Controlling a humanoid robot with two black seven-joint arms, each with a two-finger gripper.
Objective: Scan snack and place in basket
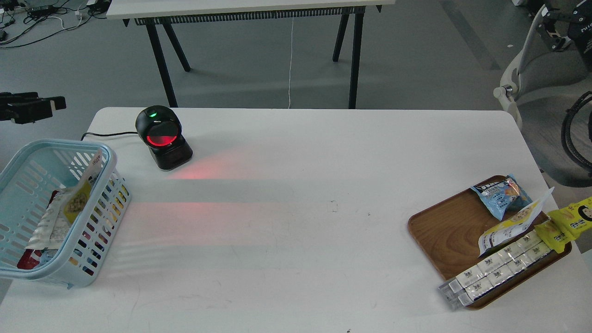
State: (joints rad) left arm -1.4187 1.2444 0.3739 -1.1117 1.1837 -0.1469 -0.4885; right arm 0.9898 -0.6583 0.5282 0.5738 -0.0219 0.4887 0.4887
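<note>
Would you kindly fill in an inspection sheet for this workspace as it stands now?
Surface: white table, red scanner glow near its left side.
Job's things: yellow foil snack pouch lies inside the light blue lattice plastic basket, leaning on its right wall.
Clutter: black barcode scanner; brown wooden tray holding a blue snack packet, another yellow pouch, white boxed bars; bright yellow cartoon-face packets.
Grippers: left gripper above the basket, empty, state unclear; right not in view.
Cables: scanner lead.
Surroundings: second table, chair.
</note>
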